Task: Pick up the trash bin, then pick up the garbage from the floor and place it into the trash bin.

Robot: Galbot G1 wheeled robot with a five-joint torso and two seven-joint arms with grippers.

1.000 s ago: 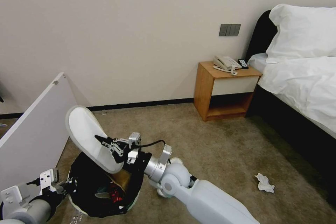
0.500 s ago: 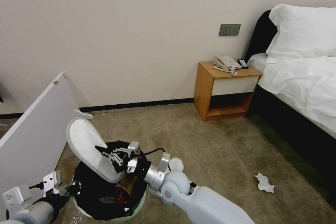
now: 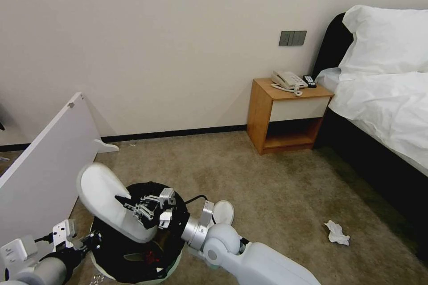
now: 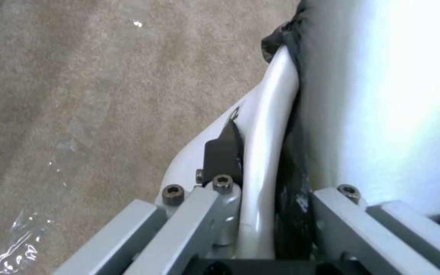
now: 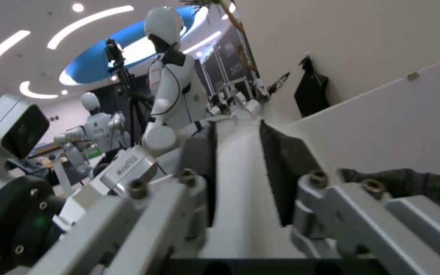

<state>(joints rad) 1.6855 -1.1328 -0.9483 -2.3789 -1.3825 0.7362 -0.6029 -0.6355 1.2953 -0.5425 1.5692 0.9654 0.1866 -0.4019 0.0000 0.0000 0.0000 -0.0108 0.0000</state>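
Right gripper (image 3: 133, 207) is opening on the edge of a white slipper (image 3: 104, 196), pads (image 5: 281, 168) starting to let it go, with it still tilted toe-up just over the trash bin (image 3: 133, 254). Left gripper (image 3: 87, 241) is closed on the bin's rim (image 4: 271, 152), liner pinched in too. I'd say get the slipper's low end well inside the black bag before letting go fully, since it's long and could hang up on the rim. The slipper looks stiff. A tissue (image 3: 337, 233) lies on the carpet (image 3: 276, 196), well apart, near the bed (image 3: 383, 111).
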